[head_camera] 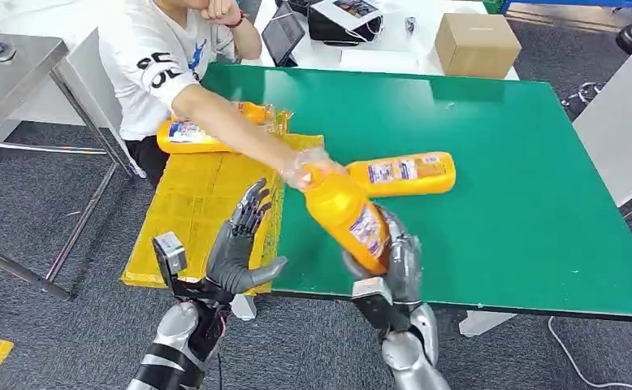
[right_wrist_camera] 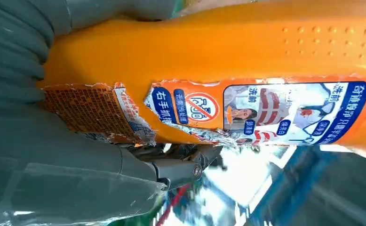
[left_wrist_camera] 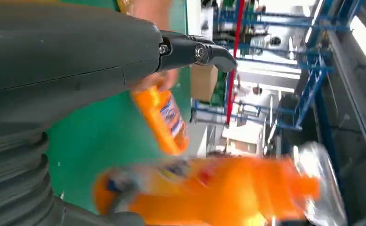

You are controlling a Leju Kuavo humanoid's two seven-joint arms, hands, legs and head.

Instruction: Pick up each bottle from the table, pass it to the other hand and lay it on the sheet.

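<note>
Orange plastic bottle with a torn label (head_camera: 347, 218) is tilted above the near edge of the green surface (head_camera: 524, 203), its lower part gripped by the right robot hand (head_camera: 394, 260). A person's bare hand is behind its clear cap at 11 o'clock. The left robot hand (head_camera: 244, 244) is spread and holds nothing, at 9 o'clock of the bottle. A second orange plastic bottle (head_camera: 410, 173) lies flat at 1 o'clock. A third orange bottle (head_camera: 191, 136), partly hidden by the person's arm, lies on the yellow sheet (head_camera: 191, 211).
</note>
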